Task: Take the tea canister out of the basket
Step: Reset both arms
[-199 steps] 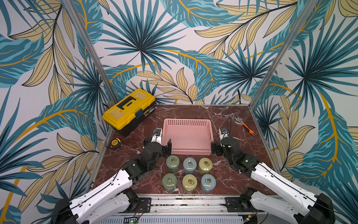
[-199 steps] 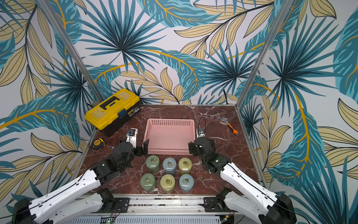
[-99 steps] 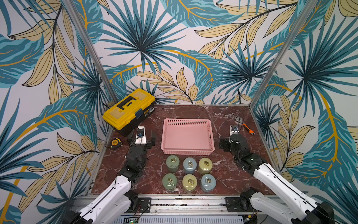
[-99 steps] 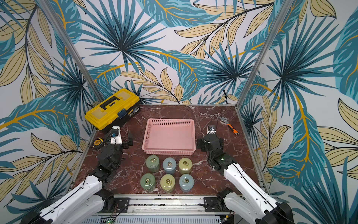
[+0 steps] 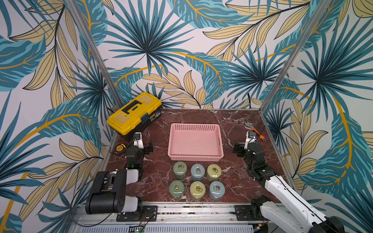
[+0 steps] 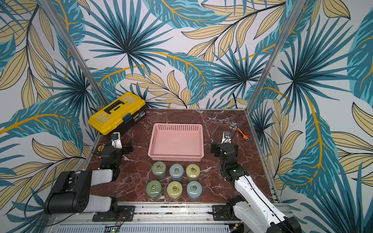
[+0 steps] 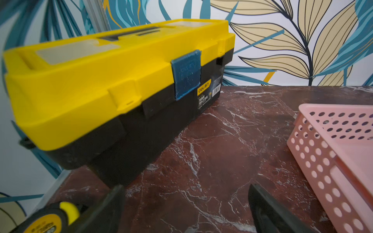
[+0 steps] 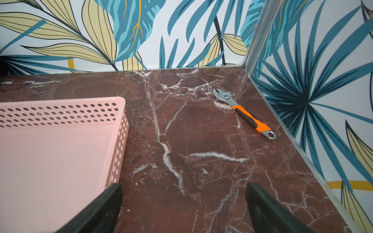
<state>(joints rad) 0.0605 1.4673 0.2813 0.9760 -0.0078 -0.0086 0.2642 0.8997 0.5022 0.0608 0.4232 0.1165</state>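
A yellow-and-black tape measure (image 5: 120,147) is seen just beside the left gripper (image 7: 185,205), on its outer left side. Ahead of that gripper and slightly to its left, a closed yellow-and-black toolbox (image 5: 134,113) is set at an angle on the red marble table (image 5: 232,125). The left gripper's jaws are spread wide, and nothing is held between them; bare table is seen in the gap.

To the right of the left gripper, and to the left of the right one, the pink basket (image 5: 195,159) is placed flat, apart from both. Only its pink floor is shown inside. Six tea canisters (image 5: 197,171) are stood upright on the table outside the basket, in two rows of three just beyond its near wall, behind the line of both grippers and between the two arms.

The right gripper (image 8: 184,197) is likewise held spread wide over bare table, with nothing gripped. Ahead of it and to its right, an orange-handled wrench (image 8: 242,111) is laid flat near the side wall.
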